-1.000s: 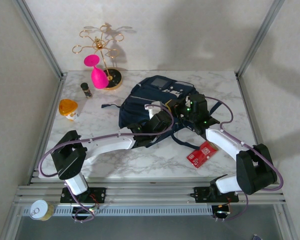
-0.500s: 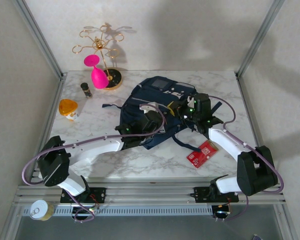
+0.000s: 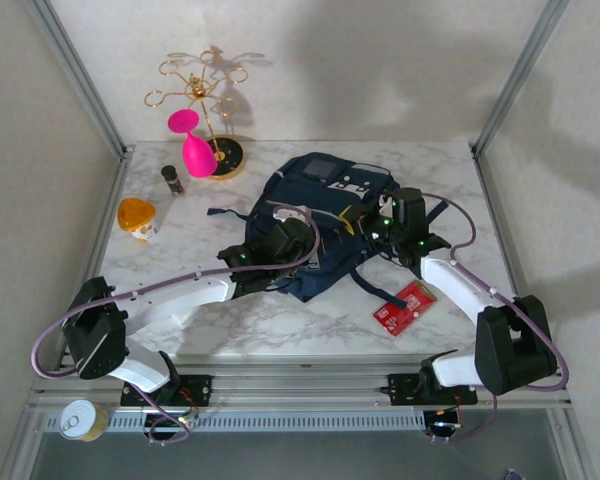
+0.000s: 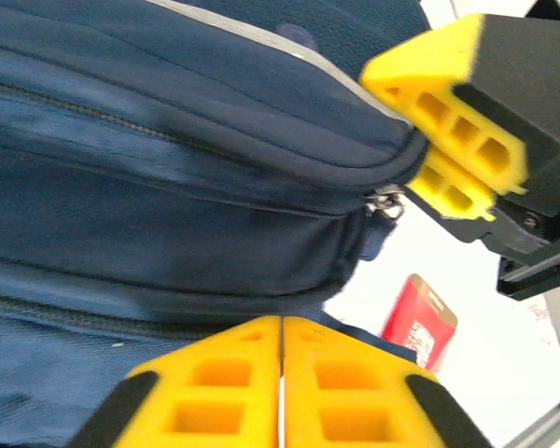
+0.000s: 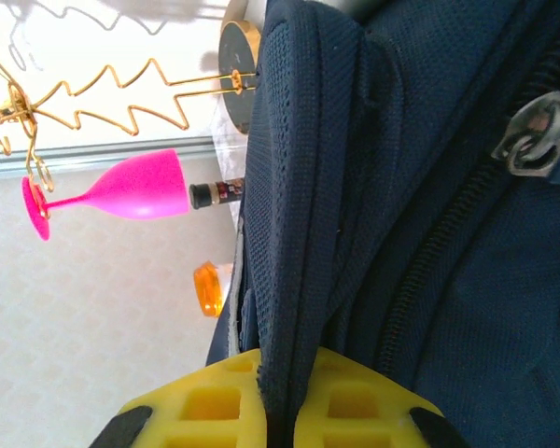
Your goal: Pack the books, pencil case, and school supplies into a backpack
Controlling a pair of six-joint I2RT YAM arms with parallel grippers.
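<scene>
Backpack (image 3: pixel 320 190) flat mid-surface, caught by a fabric fold in the closed right claw (image 5: pixel 278 373), likely to hold the opening up. Left claw (image 4: pixel 282 327) closed on nothing, just beside the zipped seam. Red packet (image 3: pixel 404 306) nearby, not yet packed.

Left hand (image 4: pixel 282 329) and right hand (image 5: pixel 278 369) closed.
</scene>
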